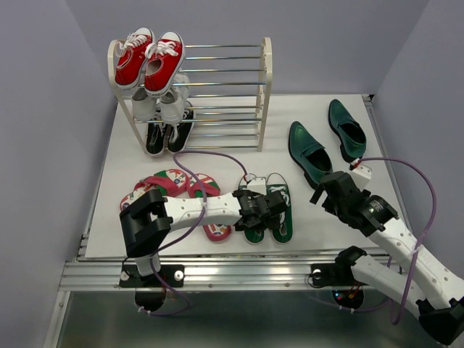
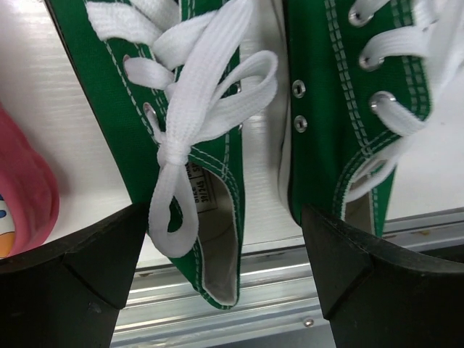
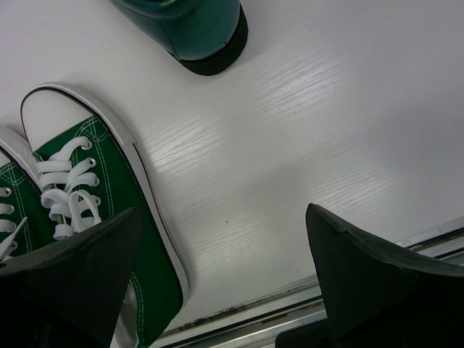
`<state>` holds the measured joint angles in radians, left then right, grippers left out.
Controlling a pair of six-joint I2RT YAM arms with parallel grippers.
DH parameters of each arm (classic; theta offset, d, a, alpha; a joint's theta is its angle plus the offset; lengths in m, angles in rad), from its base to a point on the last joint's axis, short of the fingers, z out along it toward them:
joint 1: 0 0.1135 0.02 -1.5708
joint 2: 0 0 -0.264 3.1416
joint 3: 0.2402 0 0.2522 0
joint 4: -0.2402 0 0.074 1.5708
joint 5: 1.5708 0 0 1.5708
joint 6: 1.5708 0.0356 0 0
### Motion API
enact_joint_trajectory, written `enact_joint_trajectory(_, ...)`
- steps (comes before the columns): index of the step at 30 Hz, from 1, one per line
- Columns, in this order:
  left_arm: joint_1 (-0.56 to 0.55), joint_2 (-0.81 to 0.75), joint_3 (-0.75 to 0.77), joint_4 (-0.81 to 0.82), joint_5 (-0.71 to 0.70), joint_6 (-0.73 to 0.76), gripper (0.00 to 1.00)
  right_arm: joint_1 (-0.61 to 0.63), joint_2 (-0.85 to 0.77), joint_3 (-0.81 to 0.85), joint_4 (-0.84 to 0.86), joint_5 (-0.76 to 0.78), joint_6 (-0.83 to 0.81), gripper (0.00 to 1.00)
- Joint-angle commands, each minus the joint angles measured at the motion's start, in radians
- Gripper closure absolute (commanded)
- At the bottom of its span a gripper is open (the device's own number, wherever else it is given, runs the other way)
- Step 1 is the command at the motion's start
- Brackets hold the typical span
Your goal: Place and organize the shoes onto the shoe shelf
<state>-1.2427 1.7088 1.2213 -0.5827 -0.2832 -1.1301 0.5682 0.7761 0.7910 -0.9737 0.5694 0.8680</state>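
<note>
The green canvas sneakers [image 1: 267, 212] lie side by side near the table's front edge, toes away from me. My left gripper [image 1: 271, 206] is open just above their heels; in the left wrist view [image 2: 226, 286] its fingers straddle the heel opening of one sneaker [image 2: 210, 217], with the other sneaker [image 2: 341, 123] beside it. The pink-red flip-flops [image 1: 174, 187] lie to the left. Two dark green loafers [image 1: 309, 154] lie at the right. My right gripper [image 1: 325, 191] is open and empty over bare table right of the sneakers [image 3: 94, 188]. The shoe shelf [image 1: 267, 72] stands at the back.
Red sneakers [image 1: 148, 61] sit on the shelf's top tier at the left, white sneakers [image 1: 161, 105] below them, black ones [image 1: 168, 134] on the bottom tier. The right half of each tier holds nothing. A loafer heel [image 3: 206, 36] shows in the right wrist view. A metal rail [image 1: 239, 272] edges the front.
</note>
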Motion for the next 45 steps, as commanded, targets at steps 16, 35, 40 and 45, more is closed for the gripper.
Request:
enact_joint_trajectory(16,-0.006,0.034,0.027,-0.066,0.013,0.018,0.36,-0.001,0.005,-0.03,0.038,0.047,0.025,0.0)
enact_joint_trajectory(35,-0.101,-0.052,0.142,-0.299,-0.388,0.006,1.0,-0.001,-0.034,-0.044,0.043,0.061,0.04,0.0)
enact_joint_trajectory(40,-0.101,-0.106,0.132,-0.295,-0.461,0.027,1.0,-0.001,-0.034,-0.045,0.047,0.061,0.042,0.0)
enact_joint_trajectory(45,-0.101,-0.15,0.112,-0.247,-0.53,0.122,1.0,-0.001,-0.031,-0.049,0.053,0.063,0.039,0.0)
